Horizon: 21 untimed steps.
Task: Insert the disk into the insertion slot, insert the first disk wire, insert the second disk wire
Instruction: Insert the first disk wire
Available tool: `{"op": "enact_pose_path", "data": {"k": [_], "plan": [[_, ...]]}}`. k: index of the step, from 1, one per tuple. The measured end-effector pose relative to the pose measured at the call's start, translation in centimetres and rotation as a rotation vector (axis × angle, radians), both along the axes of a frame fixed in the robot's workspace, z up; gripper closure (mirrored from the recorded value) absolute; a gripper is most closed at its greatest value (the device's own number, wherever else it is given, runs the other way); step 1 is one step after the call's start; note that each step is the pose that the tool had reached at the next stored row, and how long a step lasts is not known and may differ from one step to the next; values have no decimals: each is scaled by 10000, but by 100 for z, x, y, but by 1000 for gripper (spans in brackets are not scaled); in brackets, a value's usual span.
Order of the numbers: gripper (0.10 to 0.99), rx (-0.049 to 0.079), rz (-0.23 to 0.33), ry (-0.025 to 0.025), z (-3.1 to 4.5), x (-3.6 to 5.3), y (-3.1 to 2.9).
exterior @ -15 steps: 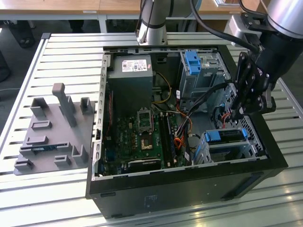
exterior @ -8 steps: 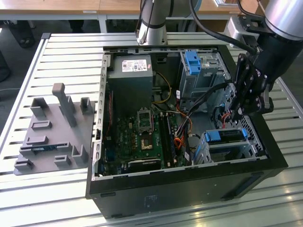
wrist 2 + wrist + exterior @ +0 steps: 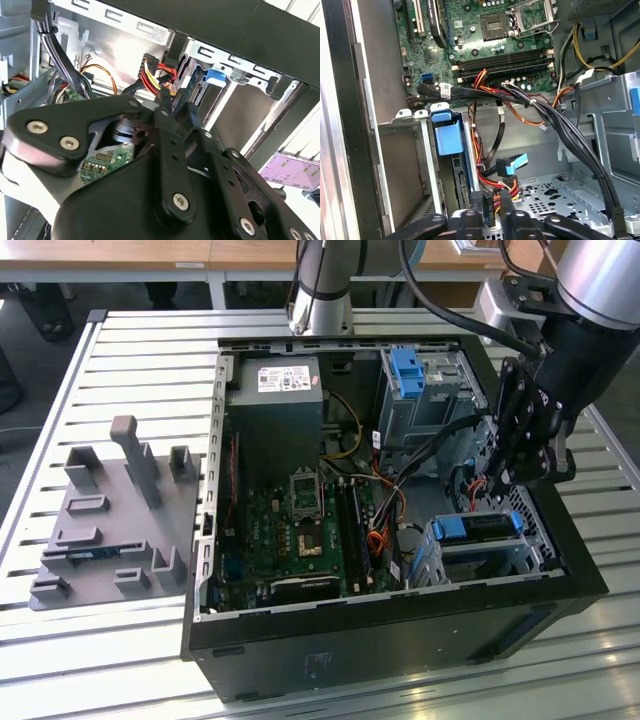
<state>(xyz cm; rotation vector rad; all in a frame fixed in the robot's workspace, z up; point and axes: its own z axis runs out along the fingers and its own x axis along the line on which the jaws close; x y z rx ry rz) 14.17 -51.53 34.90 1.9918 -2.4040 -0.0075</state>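
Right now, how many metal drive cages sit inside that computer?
2. In the exterior view, a taller cage with a blue latch stands farther back; a lower cage holding the blue-framed disk sits nearer the camera. Others may be hidden.

Disk [image 3: 478,527]: blue carrier end shows, drive body visible inside insertion slot [image 3: 520,558]. Hand [image 3: 178,107] part open around a black plug [image 3: 489,202]; the plug's contact face is hidden. In second wrist view, the hand's linkages cover most of a green circuit board [image 3: 102,162]. Arm [image 3: 600,290] cut off by exterior view's edge. Power-supply label [image 3: 283,378] too small to read.
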Motion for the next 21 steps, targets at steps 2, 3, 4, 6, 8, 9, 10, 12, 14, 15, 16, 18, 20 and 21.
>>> {"op": "enact_pose_path", "data": {"k": [2,3,4,6,8,9,10,12,14,15,16,18,20,21], "plan": [[867,-33,0,1,-2,0,0],[867,-37,0,0,-2,0,-1],[922,-39,0,0,-1,0,0],[922,-40,0,0,-1,0,0],[922,-39,111,0,-1,1,0],[922,-40,260,0,-1,1,0],[922,-39,441,-1,-2,1,0],[922,-40,818,-2,-4,1,0],[922,-40,1175,-9,-5,1,0],[922,-40,1352,-14,-6,1,0],[922,-40,1511,-24,-7,1,0],[922,-45,1726,-79,-8,-1,-3],[922,-47,1782,-152,-10,-6,-9],[922,-37,1790,-175,-12,-12,-19]]}}
